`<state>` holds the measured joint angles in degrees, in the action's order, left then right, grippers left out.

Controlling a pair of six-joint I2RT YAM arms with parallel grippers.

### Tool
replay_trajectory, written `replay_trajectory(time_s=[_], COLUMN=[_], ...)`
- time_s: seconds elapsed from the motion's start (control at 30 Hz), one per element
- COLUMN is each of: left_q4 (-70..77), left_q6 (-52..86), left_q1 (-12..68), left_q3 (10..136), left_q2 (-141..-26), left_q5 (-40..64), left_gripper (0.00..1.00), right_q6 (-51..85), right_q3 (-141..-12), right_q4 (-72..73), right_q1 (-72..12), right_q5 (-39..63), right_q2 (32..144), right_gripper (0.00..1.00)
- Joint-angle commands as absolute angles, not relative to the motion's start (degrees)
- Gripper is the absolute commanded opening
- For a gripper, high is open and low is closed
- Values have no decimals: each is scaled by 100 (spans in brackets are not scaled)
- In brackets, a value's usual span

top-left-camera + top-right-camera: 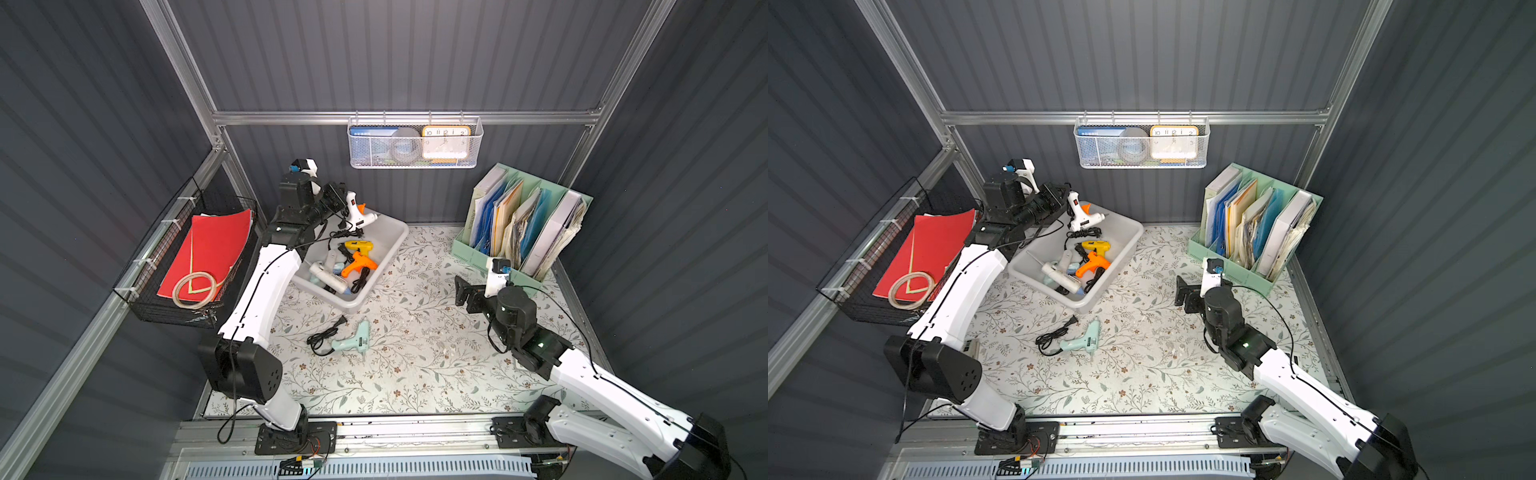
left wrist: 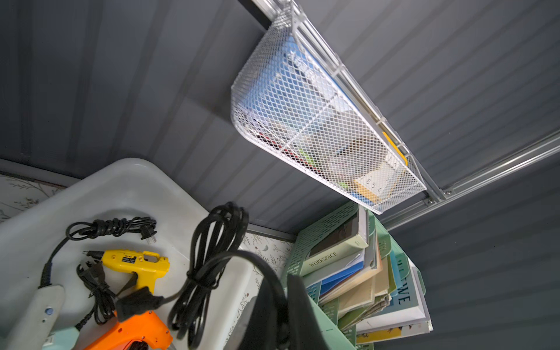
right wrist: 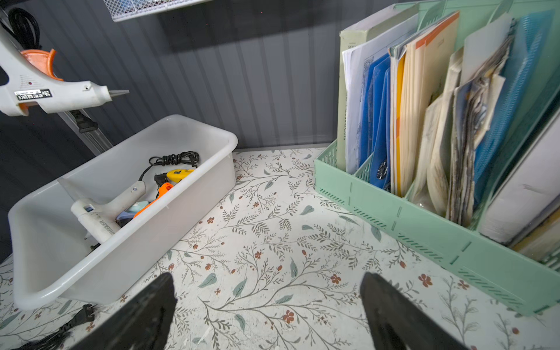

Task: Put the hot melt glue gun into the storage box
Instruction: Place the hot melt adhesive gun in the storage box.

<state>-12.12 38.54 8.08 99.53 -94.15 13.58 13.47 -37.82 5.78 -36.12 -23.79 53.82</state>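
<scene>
Hot melt glue gun hangs over the storage box, its cord clamped in the outstretched left gripper; the right gripper hovers low, jaws wide apart, empty.

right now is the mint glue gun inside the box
No, the mint glue gun lies on the table with its cord, outside the box.

The left arm stretches from 7 toward 11 o'clock, its left gripper raised and clamped on the white glue gun's cord, while the right arm angles from 5 toward 3 o'clock, its right gripper low with jaws spread wide.
</scene>
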Motion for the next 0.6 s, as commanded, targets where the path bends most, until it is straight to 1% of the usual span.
replay_trajectory(time_s=[0.0,0.33,0.57], left_q4=[-873,-290,-139], left_q6=[3949,4305,4495], left_q1=[730,712,703], left_q3=[9873,10163,10303], left_q2=[-9665,-10900,-11620], left_q5=[1574,1933,1907], left_gripper=[0,0,0], right_q6=[1501,1559,1472], right_q3=[-4003,-4209,-4451], right_q4=[486,119,-226], right_q1=[-3636,-3641,-3742], right_q5=[-2303,-1964,-1871], right_q2=[5448,5654,5870], right_gripper=[99,99,99])
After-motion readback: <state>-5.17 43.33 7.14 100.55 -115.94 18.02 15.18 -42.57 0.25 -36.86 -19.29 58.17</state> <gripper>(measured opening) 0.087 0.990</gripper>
